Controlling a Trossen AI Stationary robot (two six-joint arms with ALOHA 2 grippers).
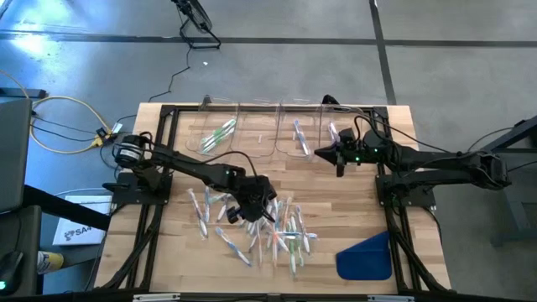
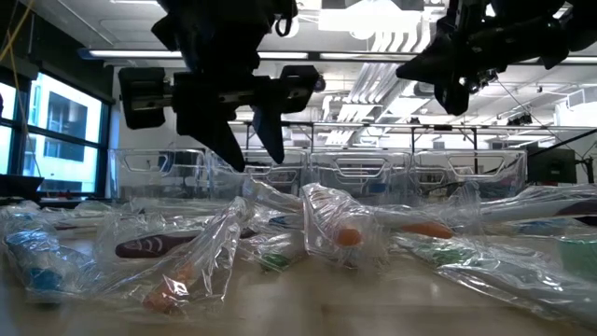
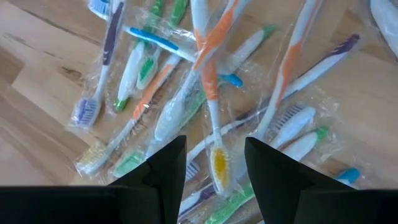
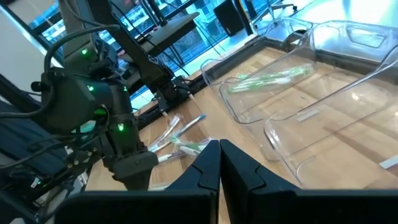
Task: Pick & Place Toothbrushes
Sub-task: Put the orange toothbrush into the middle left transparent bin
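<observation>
Many wrapped toothbrushes (image 1: 260, 231), with green, orange, blue and purple colouring, lie in a loose pile on the wooden table, seen close up in the left wrist view (image 3: 211, 93). My left gripper (image 1: 256, 210) hovers open just above the pile (image 2: 250, 154). An orange toothbrush (image 3: 214, 149) lies below the gap between its fingers (image 3: 216, 146), apart from them. My right gripper (image 1: 339, 164) is shut and empty (image 4: 219, 149), raised near the clear bins. Some green toothbrushes lie in the left bin and a blue one (image 1: 299, 134) in another.
Several clear plastic bins (image 1: 252, 113) stand in a row along the far edge. A blue flat piece (image 1: 365, 256) lies at the table's near right corner. Black frame rails (image 1: 159, 168) run along the left and right sides. Bare wood shows between pile and bins.
</observation>
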